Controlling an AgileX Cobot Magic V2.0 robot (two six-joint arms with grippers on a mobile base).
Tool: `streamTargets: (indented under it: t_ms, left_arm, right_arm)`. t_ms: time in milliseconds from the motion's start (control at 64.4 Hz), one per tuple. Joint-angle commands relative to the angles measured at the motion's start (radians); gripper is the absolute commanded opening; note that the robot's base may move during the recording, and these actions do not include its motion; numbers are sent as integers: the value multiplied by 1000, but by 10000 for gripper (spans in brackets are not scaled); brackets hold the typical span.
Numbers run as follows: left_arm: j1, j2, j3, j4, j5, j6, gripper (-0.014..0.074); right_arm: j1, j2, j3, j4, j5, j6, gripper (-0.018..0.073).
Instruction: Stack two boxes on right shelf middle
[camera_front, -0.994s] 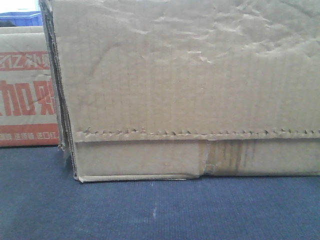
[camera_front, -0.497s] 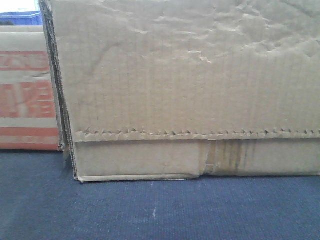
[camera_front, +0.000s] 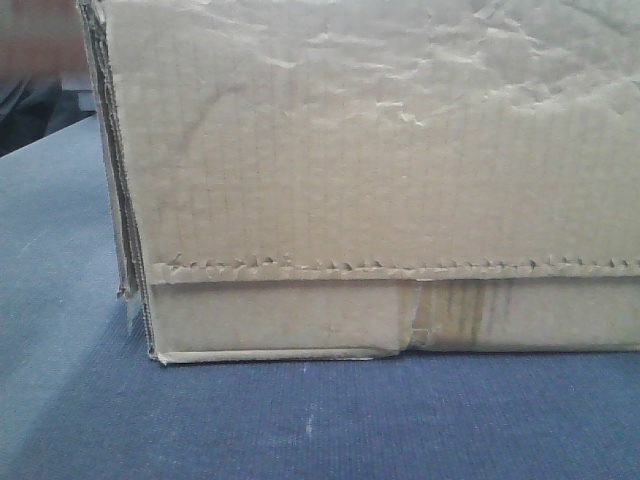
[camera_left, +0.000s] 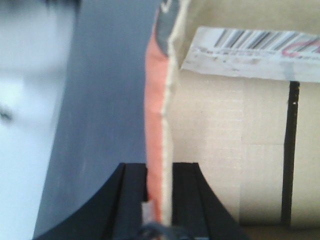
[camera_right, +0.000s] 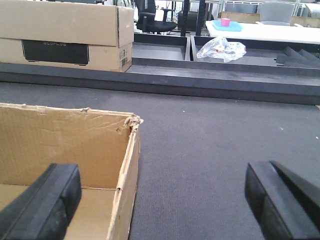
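The plain cardboard box (camera_front: 380, 180), with a perforated line along its lower part, fills the front view and rests on the dark blue table top (camera_front: 300, 420). In the right wrist view it is open-topped (camera_right: 65, 145). My right gripper (camera_right: 160, 175) is open and straddles its right wall, one finger inside and one over the table. My left gripper (camera_left: 160, 167) is shut on the wall of the red-orange printed box (camera_left: 220, 150), which carries a barcode label inside. The steel shelf is out of view.
In the right wrist view a large closed carton (camera_right: 65, 30) stands at the table's far left. Beyond the table edge are a crumpled plastic bag (camera_right: 221, 49), a teal tray (camera_right: 226, 24) and an office chair (camera_right: 150, 15).
The printed box at the left of the front view blurred upward and has almost left that view, baring the table top behind it. The plain box has not moved.
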Motion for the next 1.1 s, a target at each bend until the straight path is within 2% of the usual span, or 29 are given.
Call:
streamTargets:
  t_ms: [0,47,171,373,590,792,1088]
  left_arm:
    - [-29,-25,-92,-42,8,-44,-111]
    - [-53,-25,-140,-46,14,-52,-111]
    - [-170,-25,-225,-50,5,-87,-111]
    - [-400,-3,-243,-46,-95,-163,-111]
    - [-548,107,-243,-43,-93,-213,-111]
    - [-627,231,-243,-43,-95,-213,-111]
    - [-634,329,-243,-40,-93,-233,-111]
  right_arm:
    - [1,0,-9,-11,-7,-2,570]
    - [1,0,-9,-10,-7,-2,570]
    - [1,0,-9,3,-7,-2,570]
    - [1,0,-9,3,-7,-2,570]
    - [19,0,-9,3,-7,-2,570]
    - [31,0,-9,3,-7,-2,570]
    - [31,0,-9,3,-7,-2,570]
